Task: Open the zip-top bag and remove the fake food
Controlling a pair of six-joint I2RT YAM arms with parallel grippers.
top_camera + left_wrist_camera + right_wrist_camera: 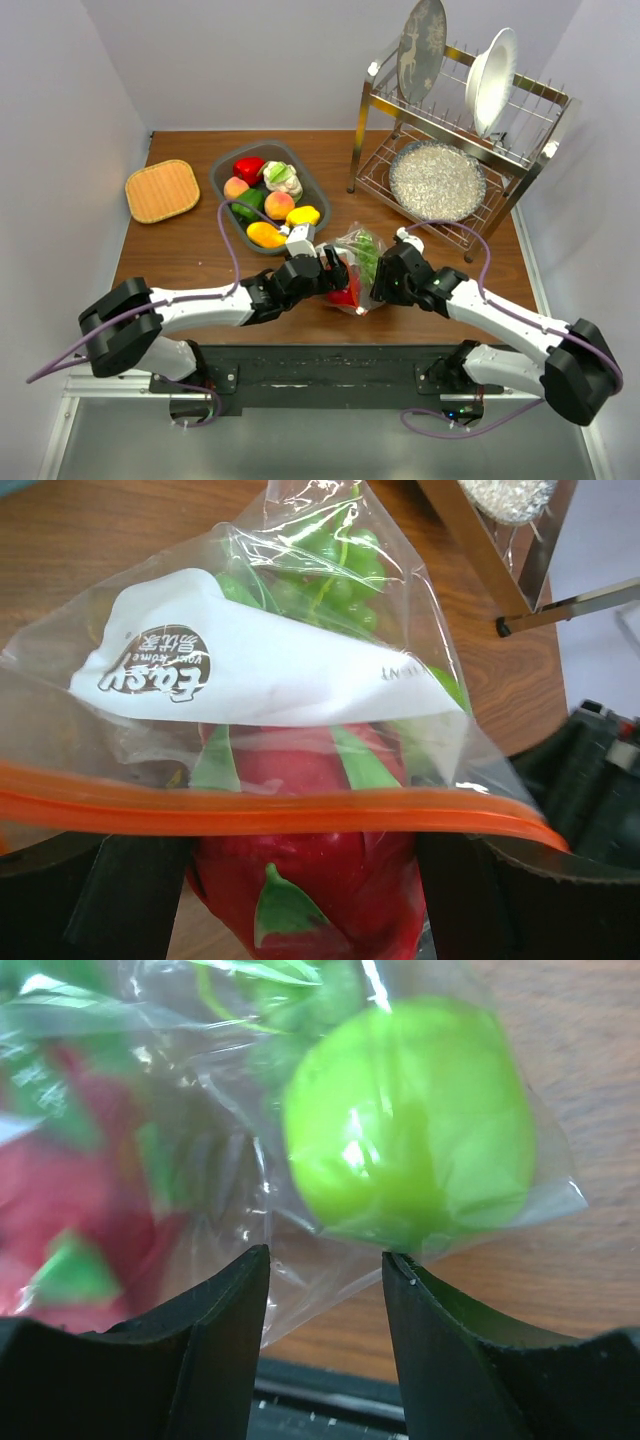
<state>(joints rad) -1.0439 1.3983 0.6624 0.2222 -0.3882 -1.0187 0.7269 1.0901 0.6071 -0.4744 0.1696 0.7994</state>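
The zip-top bag (pixel 360 252) lies on the wooden table between both grippers. In the left wrist view its orange zip strip (pixel 300 810) runs across the frame, below a white label (pixel 250 670). A red fake fruit with green scales (pixel 320 880) fills the gap between my left gripper's (pixel 305 865) fingers, which press on both its sides. Green grapes (pixel 340 560) lie deeper in the bag. My right gripper (pixel 325 1260) is open, its fingers either side of the bag's clear corner, just below a green apple (pixel 410 1130) inside. The slider is hidden.
A grey bin (pixel 225 175) with several toy fruits stands behind the left gripper (pixel 335 272). A woven mat (pixel 162 189) lies at far left. A dish rack (pixel 455 120) with plates and a speckled bowl (pixel 437 180) stands behind the right gripper (pixel 383 283).
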